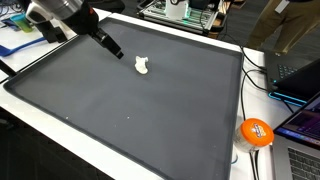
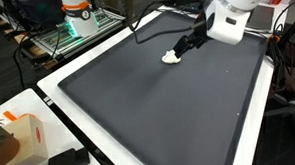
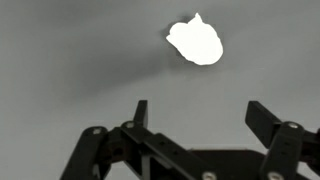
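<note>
A small white lump (image 1: 142, 66) lies on the dark grey mat (image 1: 130, 110) toward its far side; it also shows as the white lump (image 2: 171, 57) and the white lump (image 3: 195, 42). My gripper (image 1: 116, 51) hovers just beside it, a short way above the mat, and appears in the second outside camera as the gripper (image 2: 186, 46). In the wrist view the gripper (image 3: 200, 118) stands open with nothing between its fingers (image 3: 264, 120), and the lump sits beyond the fingertips, apart from them.
A white border (image 1: 246, 110) frames the mat. A jar with an orange lid and a laptop (image 1: 298, 70) sit off the mat's edge. Cables and equipment (image 2: 75, 19) stand behind the table, and a cardboard box (image 2: 20, 137) sits near a corner.
</note>
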